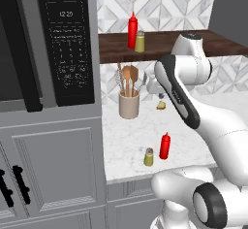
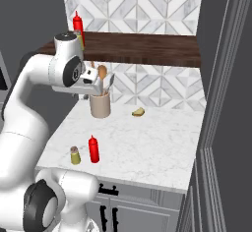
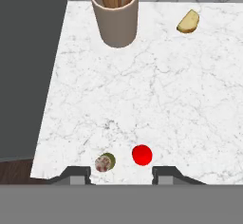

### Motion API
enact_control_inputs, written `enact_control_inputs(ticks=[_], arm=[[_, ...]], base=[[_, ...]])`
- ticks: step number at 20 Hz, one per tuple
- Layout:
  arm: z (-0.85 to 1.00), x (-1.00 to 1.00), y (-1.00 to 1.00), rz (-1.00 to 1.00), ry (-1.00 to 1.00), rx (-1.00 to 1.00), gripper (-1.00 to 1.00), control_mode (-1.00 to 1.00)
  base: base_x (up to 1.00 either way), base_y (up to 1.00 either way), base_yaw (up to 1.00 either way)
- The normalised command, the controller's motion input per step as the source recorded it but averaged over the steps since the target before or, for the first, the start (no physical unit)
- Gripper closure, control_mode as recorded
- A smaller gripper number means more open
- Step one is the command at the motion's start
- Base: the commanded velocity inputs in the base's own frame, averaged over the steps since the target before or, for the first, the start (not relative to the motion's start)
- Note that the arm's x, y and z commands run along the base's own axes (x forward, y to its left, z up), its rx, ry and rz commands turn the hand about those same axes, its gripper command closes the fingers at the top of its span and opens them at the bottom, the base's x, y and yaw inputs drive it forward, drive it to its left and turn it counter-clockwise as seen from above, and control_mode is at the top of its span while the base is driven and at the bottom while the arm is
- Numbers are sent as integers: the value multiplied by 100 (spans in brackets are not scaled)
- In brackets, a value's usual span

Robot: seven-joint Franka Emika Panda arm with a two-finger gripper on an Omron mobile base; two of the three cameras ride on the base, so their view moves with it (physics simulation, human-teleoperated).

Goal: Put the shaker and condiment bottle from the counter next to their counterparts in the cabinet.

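Shaker [image 1: 148,156]: small, olive-yellow, grey cap. Bottle [image 1: 165,146]: slim, red, pointed nozzle, about twice as tall. Both upright, just beside each other near the counter's [image 1: 131,140] front edge. Matching pair [image 1: 135,33] on the shelf [image 1: 160,46]. Arm folded high, hand facing down; gripper [image 3: 121,174] above both, holding nothing, jaws parted.

Only one reading I can make out: the clock digits "12:29" on the display of the black microwave panel [image 1: 68,43], well off to the left of my claw [image 3: 121,173] in the left base view. Rows of small pale button labels sit under that display, too blurred for me to read. I find no legible label or brand on the bottles, shakers, crock, counter or shelf.
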Motion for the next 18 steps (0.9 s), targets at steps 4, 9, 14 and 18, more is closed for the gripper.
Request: enact_control_inputs(ticks=[4, 9, 14, 18], arm=[[0, 0, 0, 0, -2, 0, -100, -100], [0, -3, -14, 0, -4, 0, -100, -100], [-4, -24, -27, 0, -10, 0, -100, -100], [-18, -45, -26, 5, -14, 0, -100, -100]], base=[[0, 0, 0], [0, 0, 0], [0, 0, 0], [0, 0, 0]])
